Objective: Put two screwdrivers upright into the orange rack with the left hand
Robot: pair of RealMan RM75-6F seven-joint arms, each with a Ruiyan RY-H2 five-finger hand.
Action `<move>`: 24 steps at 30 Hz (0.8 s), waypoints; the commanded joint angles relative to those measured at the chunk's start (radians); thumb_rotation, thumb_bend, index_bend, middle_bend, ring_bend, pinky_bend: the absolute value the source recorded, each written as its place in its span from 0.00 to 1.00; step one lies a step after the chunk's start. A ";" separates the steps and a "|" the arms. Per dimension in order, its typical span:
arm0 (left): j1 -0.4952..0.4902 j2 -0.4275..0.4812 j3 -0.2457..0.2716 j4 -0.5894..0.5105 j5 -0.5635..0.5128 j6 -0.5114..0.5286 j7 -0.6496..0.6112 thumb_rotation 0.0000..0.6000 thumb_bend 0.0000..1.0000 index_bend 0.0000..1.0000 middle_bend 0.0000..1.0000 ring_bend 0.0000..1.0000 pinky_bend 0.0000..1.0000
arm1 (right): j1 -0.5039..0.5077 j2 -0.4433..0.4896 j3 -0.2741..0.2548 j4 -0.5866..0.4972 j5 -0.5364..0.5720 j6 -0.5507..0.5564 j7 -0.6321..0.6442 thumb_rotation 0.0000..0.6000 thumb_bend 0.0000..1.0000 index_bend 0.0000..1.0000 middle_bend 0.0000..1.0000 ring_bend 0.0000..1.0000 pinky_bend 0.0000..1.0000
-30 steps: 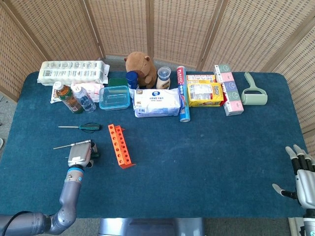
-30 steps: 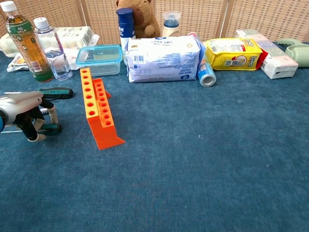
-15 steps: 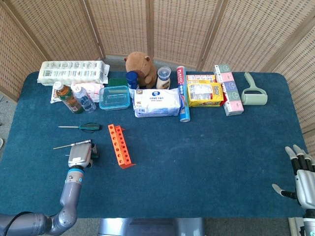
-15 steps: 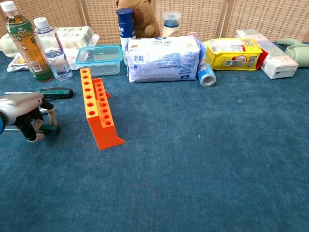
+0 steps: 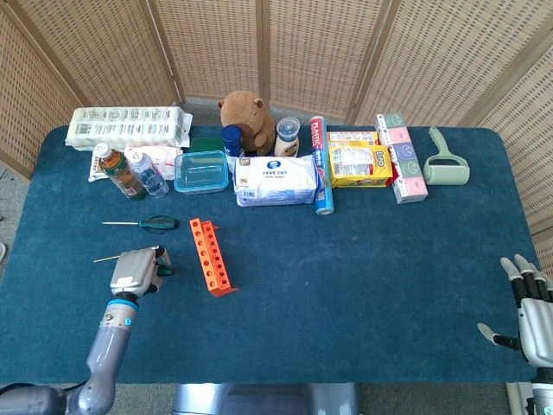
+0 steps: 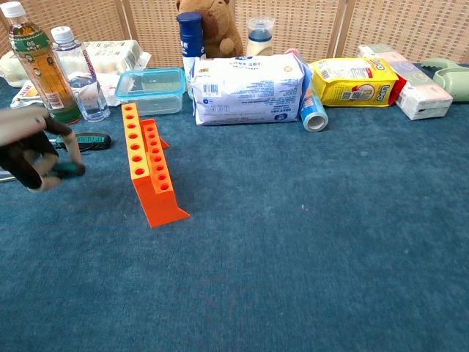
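orange rack [image 5: 210, 256]: flat on cloth | green-handled screwdriver [image 5: 141, 223]: lying flat | second screwdriver [image 5: 130, 257]: in left hand [image 5: 134, 272]

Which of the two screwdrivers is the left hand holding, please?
The nearer screwdriver, gripped by the left hand; the other screwdriver lies untouched farther back, by the bottles.

Silver-grey robot hand [image 5: 134, 273] (blue wrist ring), grey arm.

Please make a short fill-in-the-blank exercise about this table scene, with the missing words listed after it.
1. The left hand grips a ____ with a green handle.
2. The second screwdriver lies on the table, to the ____ of the orange rack in the head view.
3. The holes of the rack hold ____ screwdrivers.
4. The right hand holds ____.

Missing words: screwdriver; left; no; nothing
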State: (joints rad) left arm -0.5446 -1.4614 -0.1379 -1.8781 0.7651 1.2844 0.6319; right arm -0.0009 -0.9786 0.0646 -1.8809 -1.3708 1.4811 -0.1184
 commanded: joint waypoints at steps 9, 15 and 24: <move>0.207 0.293 0.095 -0.124 0.645 0.095 -0.653 1.00 0.52 0.52 0.84 0.87 0.95 | 0.004 -0.009 -0.002 0.000 0.004 -0.008 -0.018 1.00 0.00 0.02 0.00 0.00 0.00; 0.257 0.348 0.147 -0.027 0.886 0.202 -1.001 1.00 0.52 0.52 0.84 0.87 0.95 | 0.009 -0.018 -0.005 0.000 0.007 -0.015 -0.038 1.00 0.00 0.02 0.00 0.00 0.00; 0.262 0.310 0.180 0.115 0.995 0.278 -1.387 1.00 0.52 0.52 0.84 0.87 0.95 | 0.010 -0.024 -0.004 0.001 0.014 -0.015 -0.053 1.00 0.00 0.02 0.00 0.00 0.00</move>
State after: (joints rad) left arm -0.2919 -1.1481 0.0128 -1.8216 1.7071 1.5307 -0.6053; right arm 0.0091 -1.0028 0.0601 -1.8801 -1.3570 1.4656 -0.1713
